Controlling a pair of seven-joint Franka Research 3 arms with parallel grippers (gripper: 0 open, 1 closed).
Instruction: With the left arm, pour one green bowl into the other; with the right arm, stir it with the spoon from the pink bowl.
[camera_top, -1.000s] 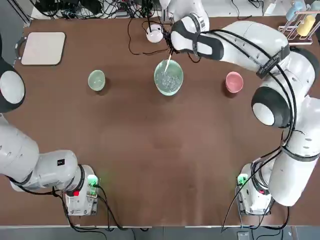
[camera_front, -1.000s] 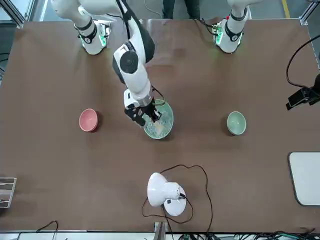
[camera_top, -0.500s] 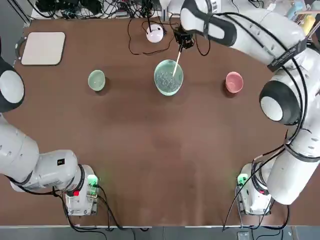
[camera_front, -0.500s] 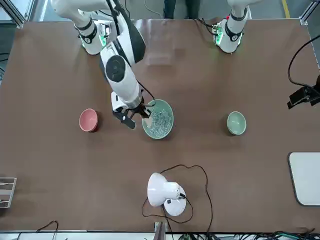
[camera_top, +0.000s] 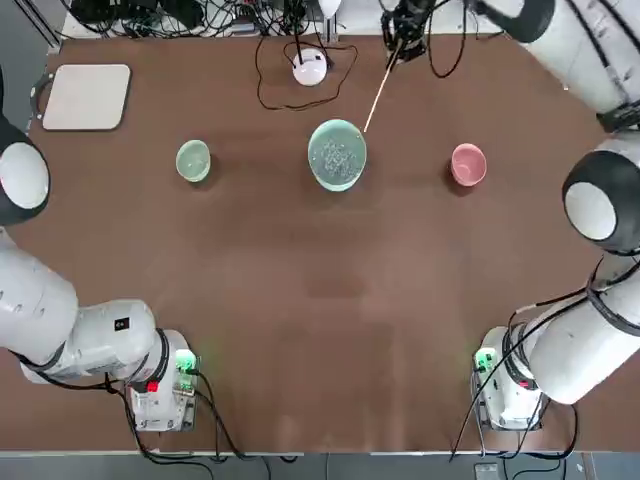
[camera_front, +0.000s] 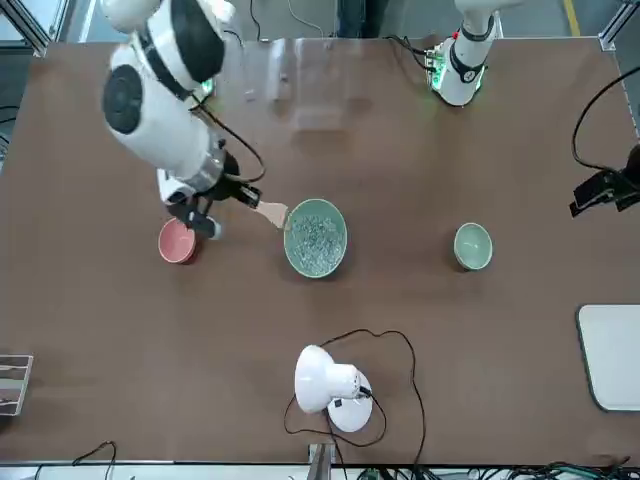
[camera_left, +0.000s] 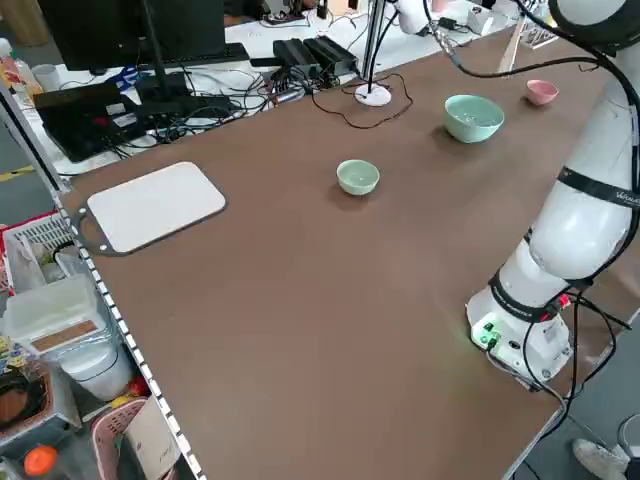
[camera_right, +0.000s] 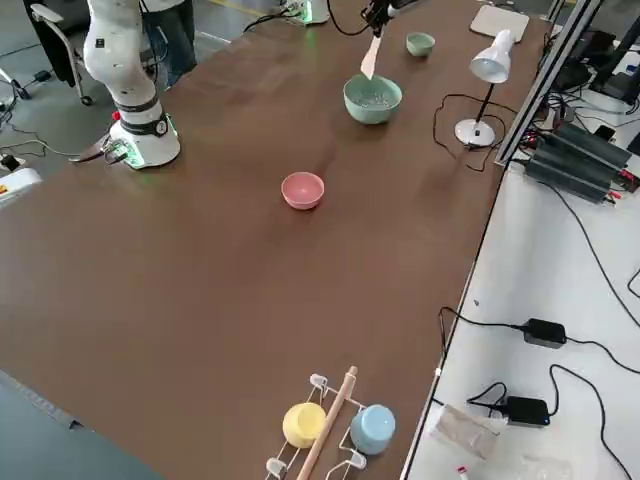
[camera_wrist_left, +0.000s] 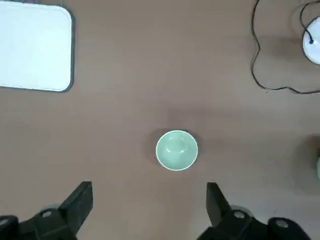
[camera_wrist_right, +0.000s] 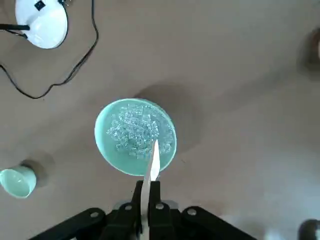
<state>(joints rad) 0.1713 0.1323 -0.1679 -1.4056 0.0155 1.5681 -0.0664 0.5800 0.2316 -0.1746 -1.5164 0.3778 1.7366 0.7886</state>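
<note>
The large pale-green bowl full of small clear pieces sits near the middle of the brown counter. Above it, raised clear of the rim, hangs the pale wooden spoon, pinched by its handle between the pressed-together jaws of the right gripper, which is lifted high over the far side of the counter; the spoon slants down toward the bowl's rim without touching it. The small round pink bowl stands well apart from the large bowl on the robot's right, in the same row, and looks empty from overhead. On the other side, about as far off, is the small empty green bowl. The left gripper hovers over that small bowl with its jaws spread wide, holding nothing.

Beyond the large bowl, near the far edge, a white desk lamp stands on its round base with a black cable looping across the counter beside it. A white rounded rectangular board lies at the far left corner. At the far right corner a small rack carries a yellow cup and a blue cup. More cables and power bricks crowd the bench past the counter's far edge.
</note>
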